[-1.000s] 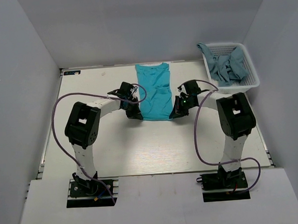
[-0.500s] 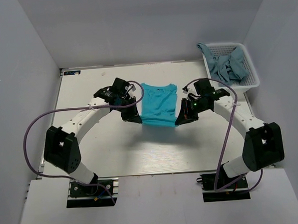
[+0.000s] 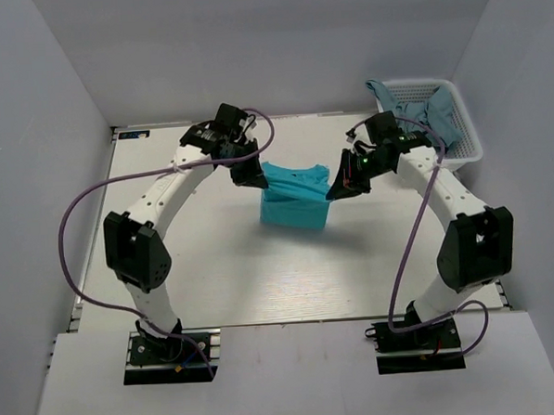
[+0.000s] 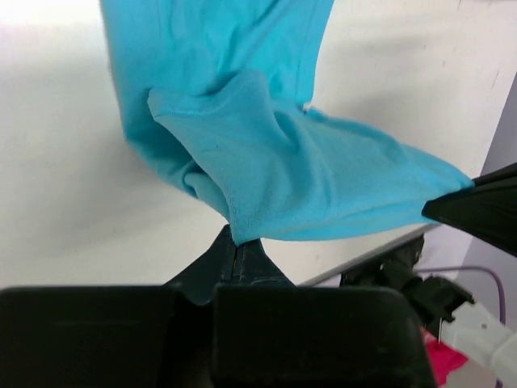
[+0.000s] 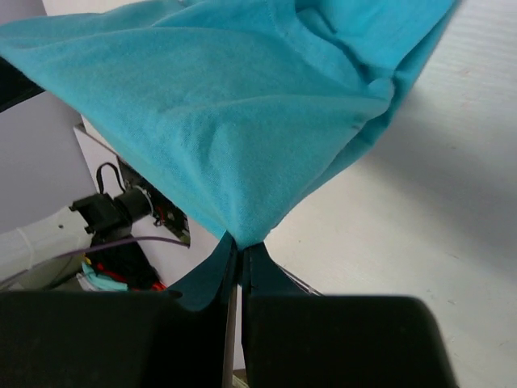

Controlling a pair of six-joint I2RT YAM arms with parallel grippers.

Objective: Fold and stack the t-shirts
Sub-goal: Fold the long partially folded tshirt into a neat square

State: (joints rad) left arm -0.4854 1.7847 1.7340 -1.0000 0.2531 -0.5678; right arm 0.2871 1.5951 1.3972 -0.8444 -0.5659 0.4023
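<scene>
The bright turquoise t-shirt [image 3: 293,199] hangs doubled over in the middle of the table, its lower fold resting on the surface. My left gripper [image 3: 253,176] is shut on its left corner, raised above the table. My right gripper [image 3: 336,190] is shut on its right corner at about the same height. In the left wrist view the cloth [image 4: 291,162] fans out from my pinched jaws. In the right wrist view the cloth [image 5: 234,113] spreads the same way. The duller grey-blue t-shirts [image 3: 421,121] lie bunched in the basket.
A white plastic lattice basket [image 3: 469,143] stands at the back right corner of the table. Grey walls close in the table at the back and both sides. Purple cables loop from both arms.
Both grippers have carried the turquoise shirt's near edge up and toward the back, so the flat shirt has doubled over on itself. Both arms have stretched farther out.
</scene>
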